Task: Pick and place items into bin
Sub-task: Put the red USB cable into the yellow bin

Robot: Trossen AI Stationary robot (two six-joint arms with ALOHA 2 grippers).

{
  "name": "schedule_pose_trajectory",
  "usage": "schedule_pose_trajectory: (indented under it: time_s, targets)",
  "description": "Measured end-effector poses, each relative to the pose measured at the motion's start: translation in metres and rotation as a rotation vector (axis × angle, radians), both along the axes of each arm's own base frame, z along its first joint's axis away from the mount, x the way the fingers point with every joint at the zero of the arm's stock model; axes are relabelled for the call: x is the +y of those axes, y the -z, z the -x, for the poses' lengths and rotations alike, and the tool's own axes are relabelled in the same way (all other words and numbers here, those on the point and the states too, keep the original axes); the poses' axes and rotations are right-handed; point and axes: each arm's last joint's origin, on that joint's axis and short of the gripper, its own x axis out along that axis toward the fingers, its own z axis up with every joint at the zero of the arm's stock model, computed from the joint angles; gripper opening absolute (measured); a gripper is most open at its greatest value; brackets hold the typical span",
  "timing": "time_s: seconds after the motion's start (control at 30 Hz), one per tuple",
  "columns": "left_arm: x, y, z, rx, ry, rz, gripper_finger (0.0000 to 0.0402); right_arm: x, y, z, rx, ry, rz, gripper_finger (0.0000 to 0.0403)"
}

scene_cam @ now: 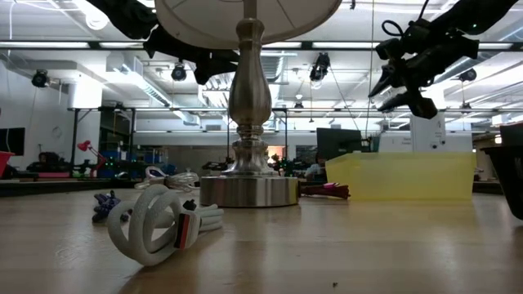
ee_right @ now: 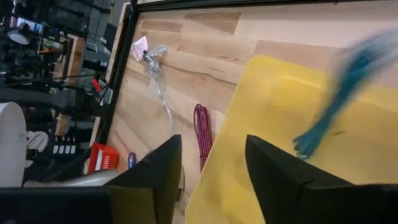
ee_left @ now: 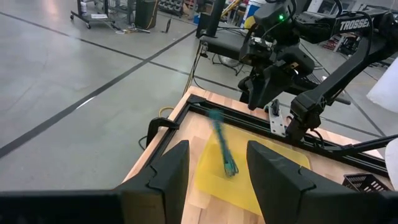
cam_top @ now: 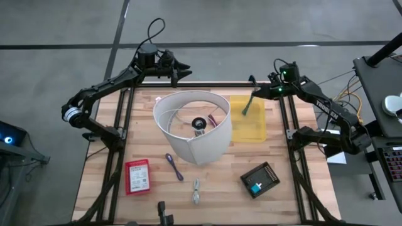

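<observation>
One green cord [cam_top: 247,105], one yellow bin [cam_top: 257,130]

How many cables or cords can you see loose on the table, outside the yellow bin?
4: a purple one in front of the lamp, a white coiled one near the front edge, a magenta one between lamp and yellow bin, a pale tagged one behind the lamp. The lampshade may hide more.

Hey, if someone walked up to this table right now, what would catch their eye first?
Probably the big white lampshade on its silvery lamp base mid-table. Just right of it, a green cord blurs above the yellow bin, right under the open right gripper at the table's far edge. The left gripper hangs open over the far edge too.
</observation>
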Motion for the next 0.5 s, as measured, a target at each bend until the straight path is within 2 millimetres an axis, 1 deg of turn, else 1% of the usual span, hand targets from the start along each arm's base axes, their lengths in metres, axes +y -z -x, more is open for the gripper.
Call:
schedule_pose_trajectory:
  time_s: [0.17, 0.3, 0.4, 0.5]
  targets:
    - [0.000, 0.000, 0.000, 0.001, 0.000, 0.001, 0.0144, 0.000, 0.000, 0.000, -0.003, -0.004, 0.000, 0.0191]
    - [0.000, 0.000, 0.000, 0.001, 0.004, 0.002, 0.0144, 0.004, -0.003, -0.004, -0.044, -0.071, 0.023, 0.0205]
    - [-0.001, 0.001, 0.000, 0.005, 0.017, 0.010, 0.0144, 0.006, -0.008, -0.008, -0.079, -0.111, 0.049, 0.0212]
    - [-0.001, 0.001, 0.000, 0.001, 0.038, 0.013, 0.0144, 0.014, -0.012, -0.011, -0.094, -0.146, 0.072, 0.0212]
